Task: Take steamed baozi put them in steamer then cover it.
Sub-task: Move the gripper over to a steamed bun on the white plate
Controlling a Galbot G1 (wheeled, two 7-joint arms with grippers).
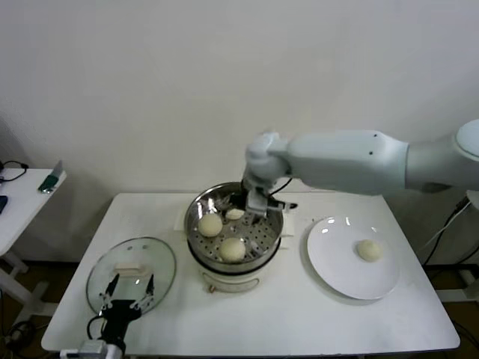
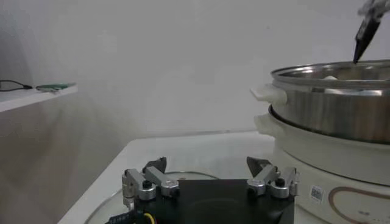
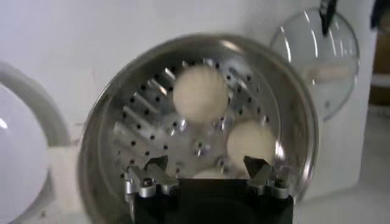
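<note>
On the white desk (image 1: pixel 299 314) the steamer (image 1: pixel 200 211) stands near the middle, a steel pot with a perforated tray on a white base. The right gripper (image 1: pixel 253 209) reaches down over its far rim from the right arm, which crosses in from the right; in the right wrist view (image 3: pixel 207 171) its jaws are spread open with nothing held between them, moving well above the tray. Three baozi lie in the steamer: one at the left (image 1: pixel 210 224), one at the front (image 1: pixel 233 249), and a third at the back (image 1: pixel 235 214), just beside the right gripper and partly hidden by it. A fourth baozi (image 1: pixel 368 250) sits on the plate (image 1: pixel 329 262) to the right of the steamer, well apart from it. The glass lid (image 1: pixel 123 258) lies flat on the desk to the left of the steamer. The left gripper (image 1: pixel 129 293) waits low over the near edge of the lid, its jaws open and empty, as the left wrist view (image 2: pixel 207 171) shows.
</note>
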